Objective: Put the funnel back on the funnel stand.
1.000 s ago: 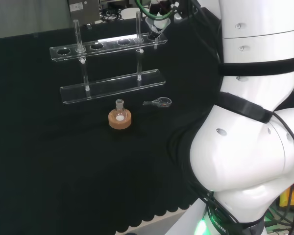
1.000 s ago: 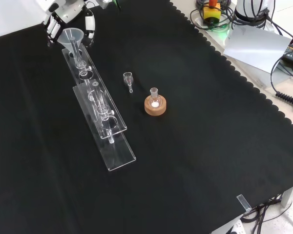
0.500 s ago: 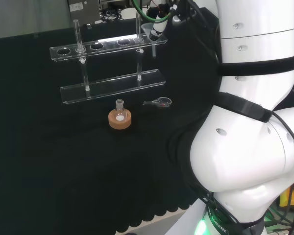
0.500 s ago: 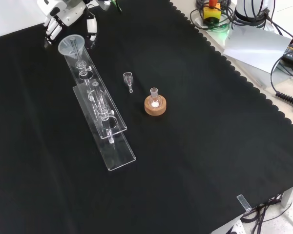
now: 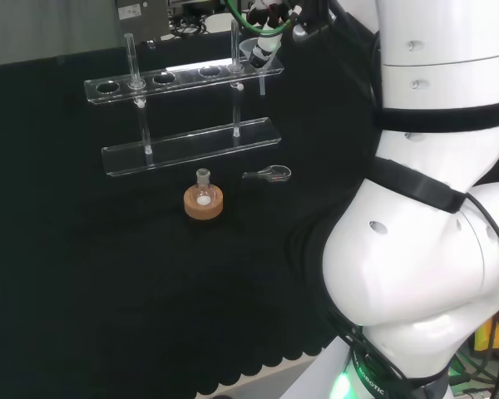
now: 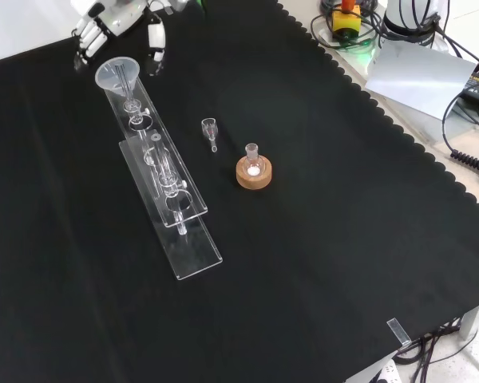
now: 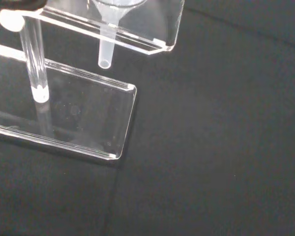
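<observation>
Your funnel [image 6: 117, 73] already sits in the end hole of the clear funnel stand [image 6: 161, 171] (stem hanging through, per the wrist view). The hand [image 6: 116, 20] hovers just beside it, fingers relaxed, holding nothing. Lift straight away; don't brush the rim.

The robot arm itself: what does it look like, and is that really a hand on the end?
The arm is glossy white, built of big rounded links, with black straps and black cables along it and a green glow at its base. Its end carries a person-like hand with white fingers and black parts.
</observation>
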You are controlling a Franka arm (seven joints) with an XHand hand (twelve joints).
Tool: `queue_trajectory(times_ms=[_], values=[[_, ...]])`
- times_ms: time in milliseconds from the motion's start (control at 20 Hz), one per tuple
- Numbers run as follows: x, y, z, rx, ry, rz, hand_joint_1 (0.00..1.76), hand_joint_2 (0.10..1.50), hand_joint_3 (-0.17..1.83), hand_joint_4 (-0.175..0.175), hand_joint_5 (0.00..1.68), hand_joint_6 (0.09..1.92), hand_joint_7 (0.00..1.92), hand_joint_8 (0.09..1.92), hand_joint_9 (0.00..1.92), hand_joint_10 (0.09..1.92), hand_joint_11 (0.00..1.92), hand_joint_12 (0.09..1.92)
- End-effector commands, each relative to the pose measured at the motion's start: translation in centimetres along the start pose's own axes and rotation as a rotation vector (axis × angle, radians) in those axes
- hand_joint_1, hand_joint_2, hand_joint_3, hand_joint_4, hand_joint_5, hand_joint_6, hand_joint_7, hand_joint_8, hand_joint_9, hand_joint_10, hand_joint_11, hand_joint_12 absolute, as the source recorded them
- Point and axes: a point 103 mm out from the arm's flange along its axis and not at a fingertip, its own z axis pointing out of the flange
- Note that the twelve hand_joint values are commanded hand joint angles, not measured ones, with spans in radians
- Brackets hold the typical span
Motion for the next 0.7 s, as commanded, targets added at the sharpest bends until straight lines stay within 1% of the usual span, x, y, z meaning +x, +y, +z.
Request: queue_trajectory(times_ms=[50, 250, 350, 450, 600, 700], values=[[-1.2, -6.7, -2.5, -0.089, 0.035, 0.049, 0.58, 0.68, 0.34, -0.056, 0.02, 0.09, 0.0, 0.46, 0.3, 0.7, 0.21, 1.36], [-1.1, -11.2, -2.9, -0.123, 0.054, 0.071, 0.58, 0.69, 0.34, -0.057, 0.02, 0.09, 0.0, 0.49, 0.3, 0.7, 0.21, 1.37], [-0.9, -13.5, -3.0, -0.141, 0.072, 0.074, 0.58, 0.69, 0.33, -0.058, 0.03, 0.09, 0.0, 0.5, 0.3, 0.7, 0.21, 1.37], [-0.4, -15.8, -2.9, -0.16, 0.069, 0.072, 0.58, 0.69, 0.33, -0.059, 0.04, 0.09, 0.0, 0.53, 0.3, 0.71, 0.21, 1.37], [0.3, -18.7, -2.5, -0.166, 0.099, 0.077, 0.58, 0.7, 0.32, -0.059, 0.05, 0.09, 0.0, 0.57, 0.32, 0.71, 0.22, 1.37], [1.0, -20.6, -2.3, -0.176, 0.095, 0.086, 0.58, 0.71, 0.32, -0.059, 0.07, 0.09, 0.0, 0.59, 0.32, 0.7, 0.22, 1.37]])
